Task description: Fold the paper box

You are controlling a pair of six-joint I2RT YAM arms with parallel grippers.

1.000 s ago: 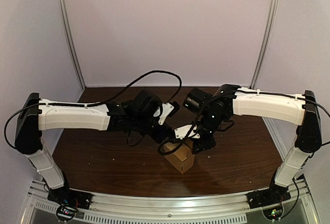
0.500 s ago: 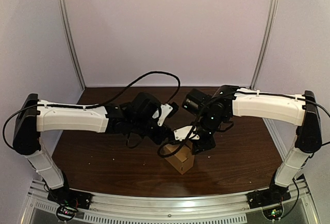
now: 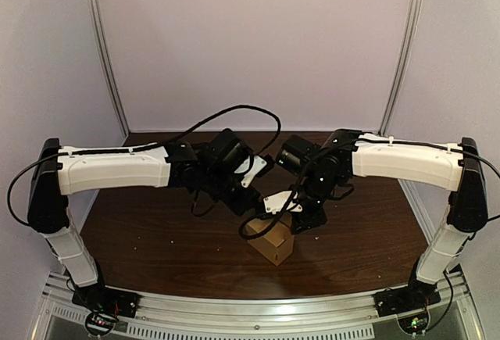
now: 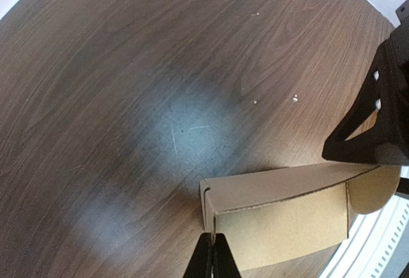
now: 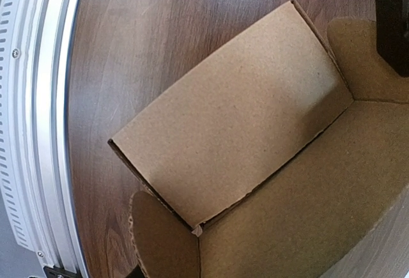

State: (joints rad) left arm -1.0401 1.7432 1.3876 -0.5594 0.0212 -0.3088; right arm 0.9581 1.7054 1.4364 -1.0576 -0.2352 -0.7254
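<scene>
- Pale lilac walls close in a dark wood-grain surface (image 3: 156, 238), and a ribbed metal rail (image 5: 38, 131) runs along its near edge
- Both arms stretch inward from the two near corners and meet over the middle of the surface, with a black cable (image 3: 234, 112) arcing above the left arm's wrist
- The paper box (image 3: 273, 245) stands on the surface close to the front rail, roughly midway between the two arm bases; it is plain brown cardboard with its top open
- In the right wrist view the box fills most of the frame: one broad panel leans in over the opening, and a rounded tab stands out at each end of it
- The left tool (image 4: 213, 252) has its two thin dark fingers drawn together with no gap showing between them and nothing visibly pinched; in its own view the tips sit at the box's near corner, though I cannot tell whether they touch the card
- The right tool (image 3: 303, 219) hangs just over the far end of the box, its black body crossing the rounded end flap in the left wrist view; one of its fingertips shows in that view, but I cannot tell how far it is open or whether it has hold of the card
- A few white crumbs (image 4: 255, 102) lie on the wood beyond the box, apart from it
</scene>
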